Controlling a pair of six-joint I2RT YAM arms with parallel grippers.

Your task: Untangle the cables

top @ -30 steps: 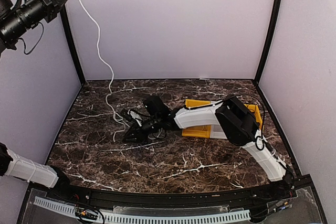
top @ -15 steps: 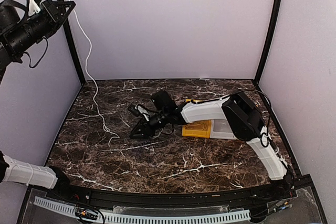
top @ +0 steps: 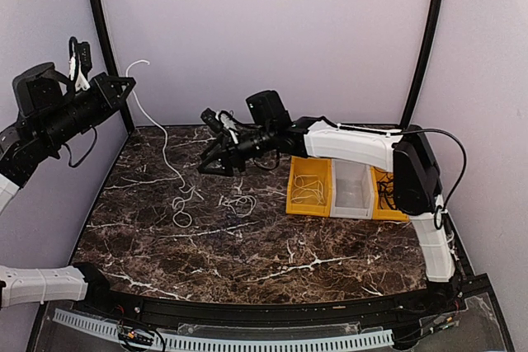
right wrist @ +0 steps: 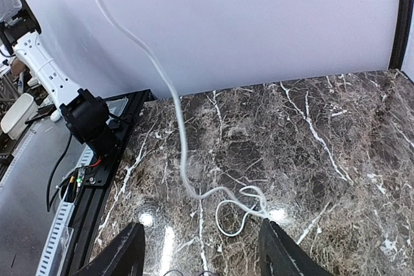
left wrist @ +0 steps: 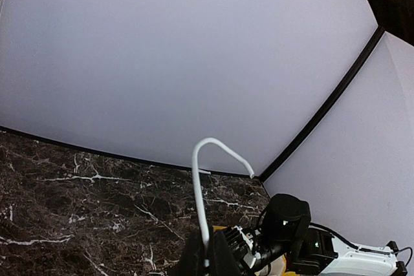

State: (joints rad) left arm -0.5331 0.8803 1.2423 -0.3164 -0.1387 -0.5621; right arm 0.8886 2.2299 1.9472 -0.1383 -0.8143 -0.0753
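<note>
**Left gripper** (left wrist: 208, 260): clenched on the white cable (left wrist: 198, 193). It is raised high over the left edge of the tabletop (top: 272, 253), next to the left wall. The cable stands up out of the closed fingers, arches over and ends in a free tip.

**White cable, lower run:** hangs from the left gripper down to the tabletop's left half. It finishes there in a few slack loops lying flat on the marble.

**Right gripper** (right wrist: 202, 253): released, fingers spread wide with nothing between them. It is held above the tabletop toward the far edge, left of centre, and does not touch the cable. The right arm reaches in from the near right corner.

**Second white cable** (top: 240, 202): a small loose squiggle lying near the tabletop's centre, just right of the first cable's loops and apart from them.

**Yellow bin** (top: 291, 195): stands right of centre and holds pale cords.

**Clear bin** (top: 350, 172): touching the yellow bin's right side.
</note>
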